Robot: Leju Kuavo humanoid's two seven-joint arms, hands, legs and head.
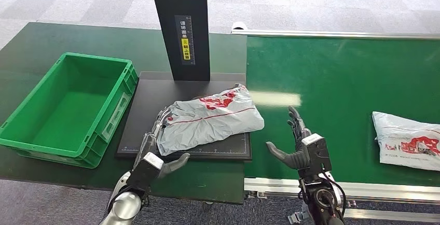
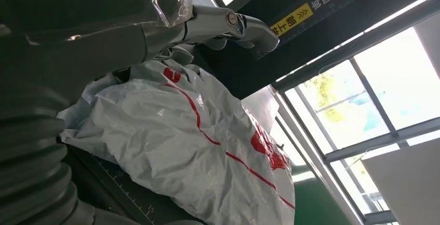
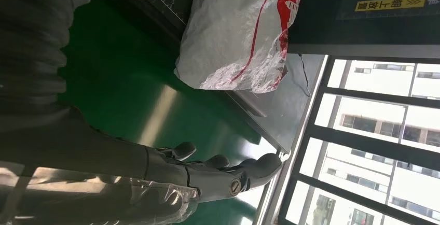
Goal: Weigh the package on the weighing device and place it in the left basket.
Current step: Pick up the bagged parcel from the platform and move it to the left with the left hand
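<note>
The package [image 1: 210, 118] on the scale [image 1: 150, 100] looks soft, light and slippery; scoop its left edge. Your left hand [image 1: 155, 147] has its fingers spread against that edge; your right hand [image 1: 301, 142] is empty, fingers apart.

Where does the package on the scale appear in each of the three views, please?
Head view: the package lies at centre on the black scale, the left hand at its near-left edge.
Left wrist view: it takes up the middle, beside the hand.
Right wrist view: it is at top centre, apart from the right hand.
Shared landmark: the black post with its yellow label.
</note>
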